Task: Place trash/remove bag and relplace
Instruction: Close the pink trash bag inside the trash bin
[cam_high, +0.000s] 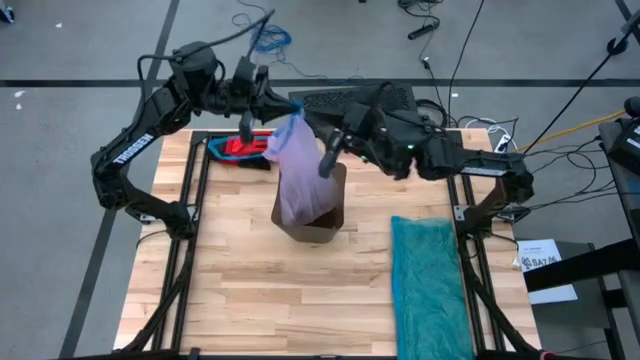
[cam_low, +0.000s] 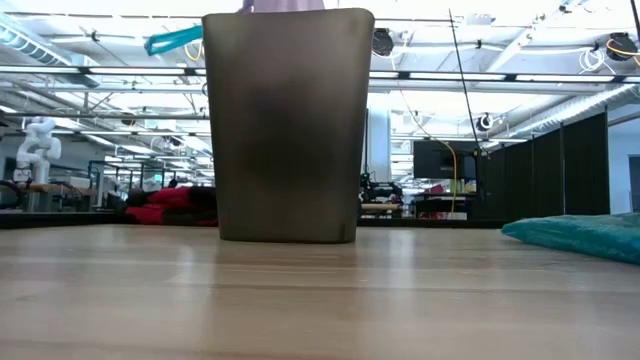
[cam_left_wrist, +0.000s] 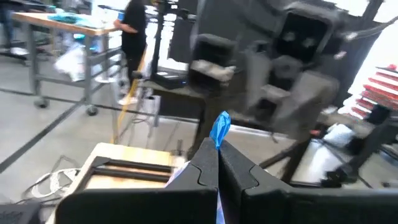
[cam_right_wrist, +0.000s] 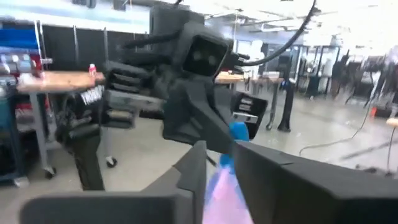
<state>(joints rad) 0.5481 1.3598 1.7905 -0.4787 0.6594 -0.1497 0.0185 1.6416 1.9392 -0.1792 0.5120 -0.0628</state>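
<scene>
A dark bin (cam_high: 312, 205) stands mid-table, upright on its base (cam_low: 288, 235). The pale lilac bag (cam_high: 295, 165) rises out of it, gathered at the top, where a blue strip (cam_left_wrist: 219, 127) shows. My left gripper (cam_high: 290, 108) is shut on that top, above the bin's far left. My right gripper (cam_high: 328, 158) is open at the bag's right side. In the right wrist view the lilac film (cam_right_wrist: 219, 190) and the blue strip (cam_right_wrist: 238, 132) show in the gap between its fingers (cam_right_wrist: 193, 165). No trash shows. My left gripper pinches the blue strip (cam_left_wrist: 217, 134) at the bag's gathered top between its two fingers. The fingers reach in level from the table's far left. The bag hangs below them, with its lower part (cam_high: 300, 205) inside the bin. My right gripper has the bag's top between its parted fingers; whether they touch it I cannot tell.
A red glove (cam_high: 243, 148) lies on the table at the far left, behind the bin. A teal-green plastic bag (cam_high: 428, 285) lies spread along the right side toward the near edge. Bare wood (cam_high: 230, 290) lies near and left of the bin.
</scene>
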